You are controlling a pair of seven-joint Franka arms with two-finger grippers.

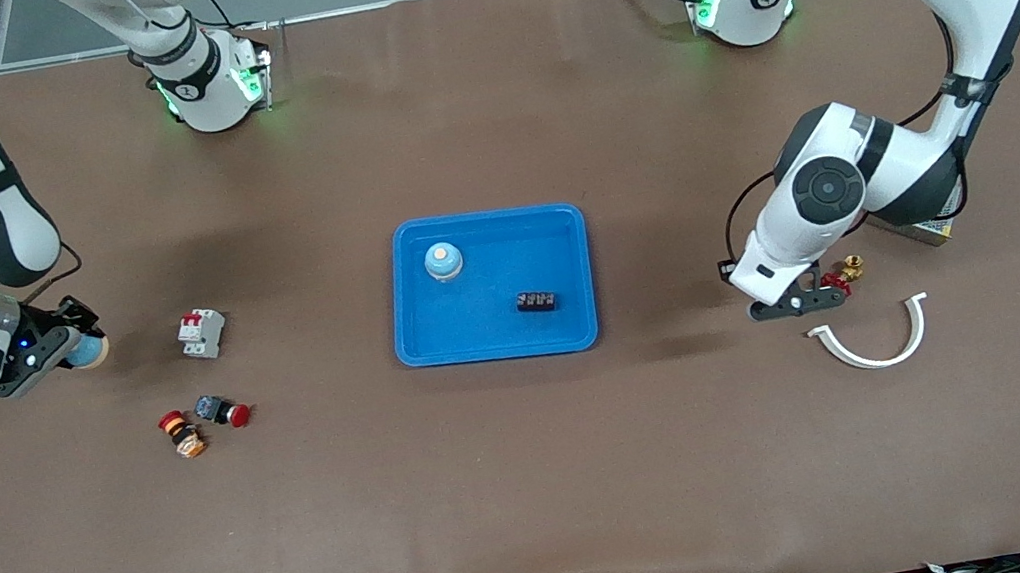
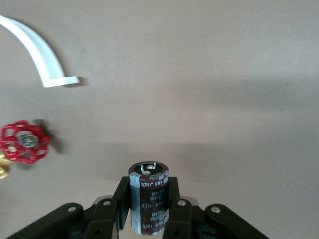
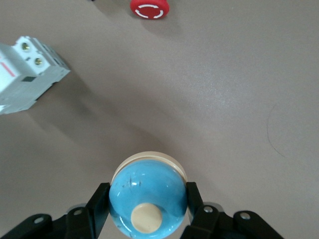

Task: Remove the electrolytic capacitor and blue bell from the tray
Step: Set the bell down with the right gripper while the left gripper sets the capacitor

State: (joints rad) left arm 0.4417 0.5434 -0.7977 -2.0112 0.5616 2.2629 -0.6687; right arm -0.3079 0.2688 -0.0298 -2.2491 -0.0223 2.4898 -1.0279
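My left gripper (image 2: 149, 219) pinches the capacitor (image 2: 148, 203) above the table (image 1: 540, 484) beside the red valve (image 2: 25, 142) — my right gripper (image 3: 148, 216) clamps the blue bell (image 3: 147, 200) near the breaker (image 3: 27, 74).

Between the black fingers (image 3: 192, 196) of the right gripper (image 3: 148, 209) sits a sky-blue bell (image 3: 148, 199) with cream button and rim. The left gripper's (image 2: 149, 206) black fingers (image 2: 175, 206) flank a dark-brown capacitor (image 2: 148, 201), grey-striped with pale lettering. The tray (image 1: 499, 349) is bright blue.
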